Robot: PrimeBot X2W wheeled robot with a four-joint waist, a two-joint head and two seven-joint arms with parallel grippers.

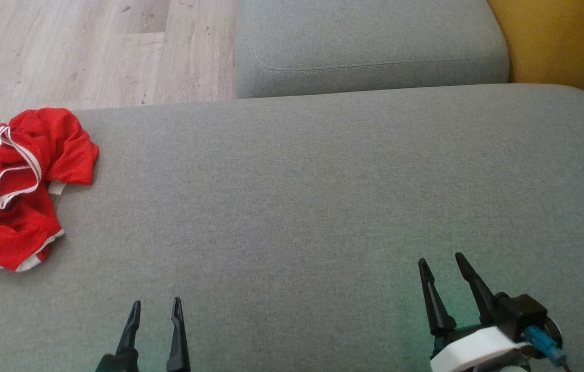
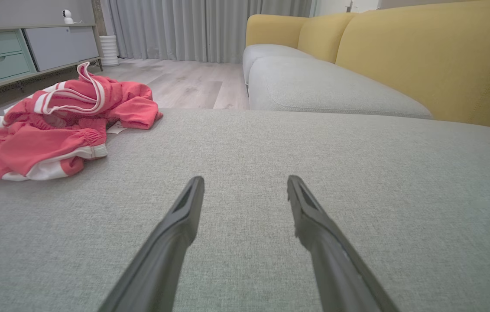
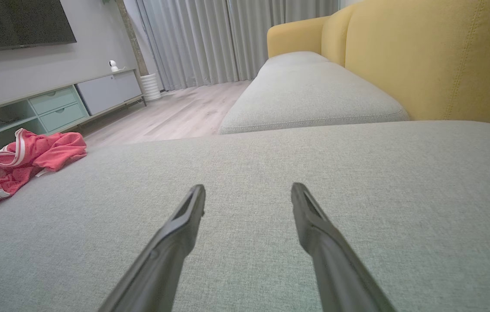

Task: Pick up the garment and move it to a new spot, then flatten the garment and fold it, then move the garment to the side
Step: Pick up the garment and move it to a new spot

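- Garment (image 1: pixel 18 191): red with white trim, crumpled at the left edge of the grey sofa cushion (image 1: pixel 322 196).
- My left jaws: spread, nothing between them; left fingers (image 1: pixel 129 330) over bare cushion, well apart from the garment.
- My right jaws: spread, empty; right fingers (image 1: pixel 432 299) over bare cushion.
- Wood floor (image 1: pixel 90 51) beyond the cushion; yellow backrest (image 1: pixel 560 41) at right.

The crumpled red mesh garment (image 1: pixel 18 191), at 9 o'clock in the head view, is red with white bands carrying thin red stripes along its hems. The woven fabric sofa seat cushion (image 1: pixel 322 206) is uniform light grey. The upholstered sofa backrest (image 1: pixel 560 41), at 1 o'clock, is mustard yellow. The plank floor (image 1: pixel 90 46), at 11 o'clock, shows pale wood grain. The left gripper (image 1: pixel 156 300) and right gripper (image 1: pixel 440 257) have black fingers.
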